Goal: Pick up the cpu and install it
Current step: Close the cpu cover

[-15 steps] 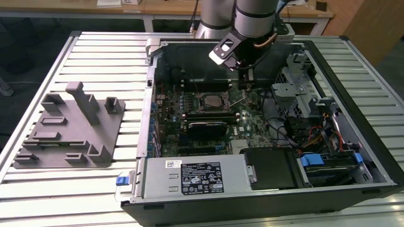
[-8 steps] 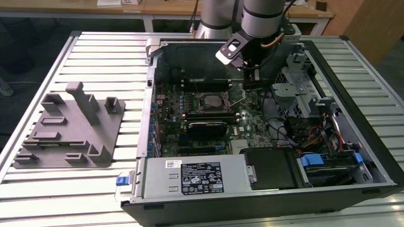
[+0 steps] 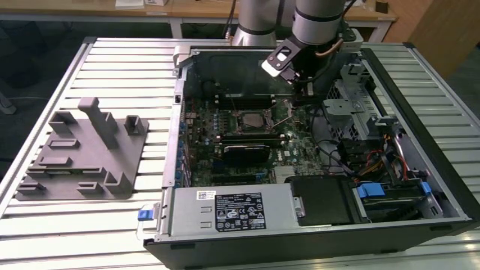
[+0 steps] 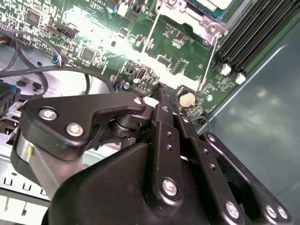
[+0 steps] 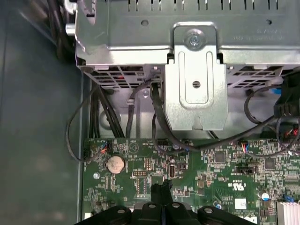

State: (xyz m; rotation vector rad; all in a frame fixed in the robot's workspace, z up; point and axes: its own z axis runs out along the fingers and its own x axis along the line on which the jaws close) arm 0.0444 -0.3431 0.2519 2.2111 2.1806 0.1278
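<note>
Your jaws are pinched together on nothing beside the socket [image 4: 190, 18], likely because the cpu [image 3: 251, 119] already looks seated there.

Claw [image 3: 300, 100] hangs low inside the case [image 3: 442, 169], tips pressed together just over the board [image 3: 201, 140]. It's tight there: drive cage [image 5: 197, 79] and black cables [image 5: 157, 122] crowd one side, the socket [image 3: 249, 120] and RAM slots [image 4: 255, 33] the other. The board's middle is open from above. PSU [image 3: 232, 211] walls off the near edge. On the table [image 3: 120, 67], the tray [image 3: 82, 152] with upright posts takes the exterior view's left, and bare slats lie around it.
</note>
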